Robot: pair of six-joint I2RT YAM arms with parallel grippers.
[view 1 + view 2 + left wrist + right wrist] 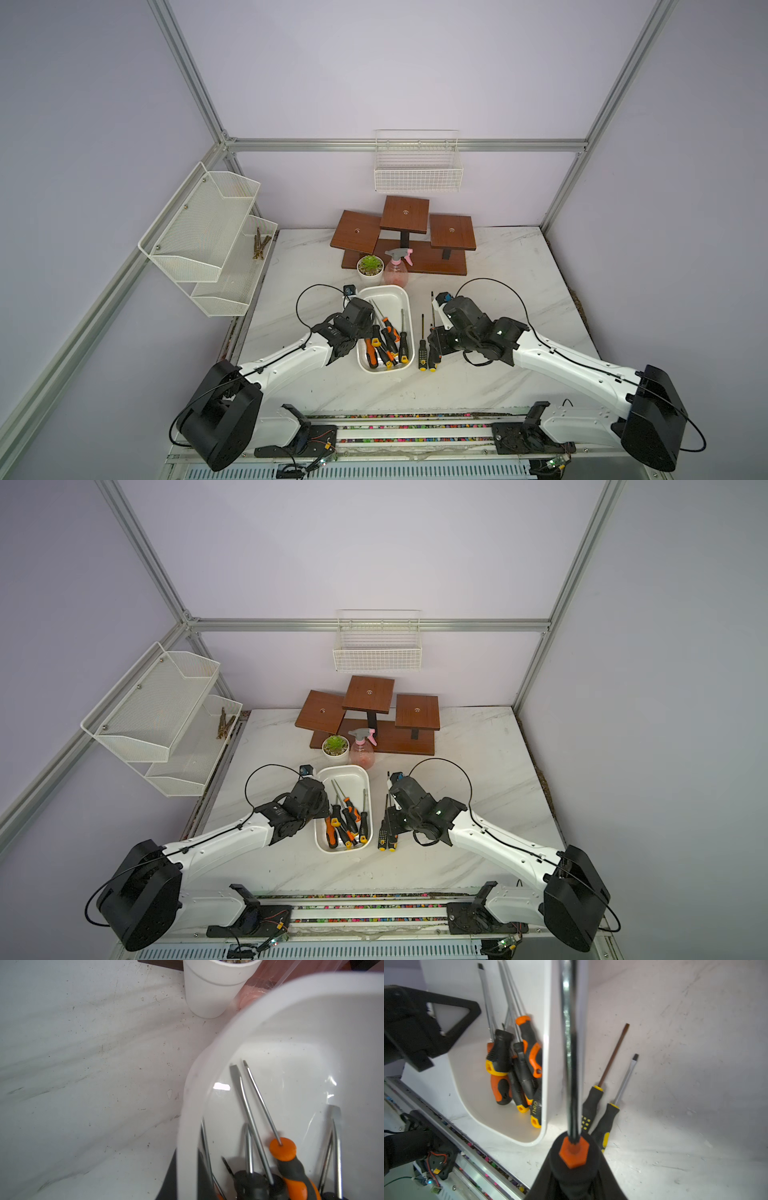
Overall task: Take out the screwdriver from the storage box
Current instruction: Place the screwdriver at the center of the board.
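Screwdriver (572, 1084): black handle, orange collar, pinched in right gripper (574, 1169), arm stretched beside storage box (384, 288). Left gripper (187, 1178): clamped on box's left wall, arm low.

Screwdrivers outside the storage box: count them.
3. Brown-shafted screwdriver and silver-shafted screwdriver lie on the table beside the storage box; orange-collared screwdriver is in the right claw. More may be hidden.

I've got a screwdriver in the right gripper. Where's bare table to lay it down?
Bare marble lies right of the two laid-out screwdrivers, toward the table's right edge, and in front of the storage box up to the rail. Crowded: behind the box, plant pot and spray bottle.
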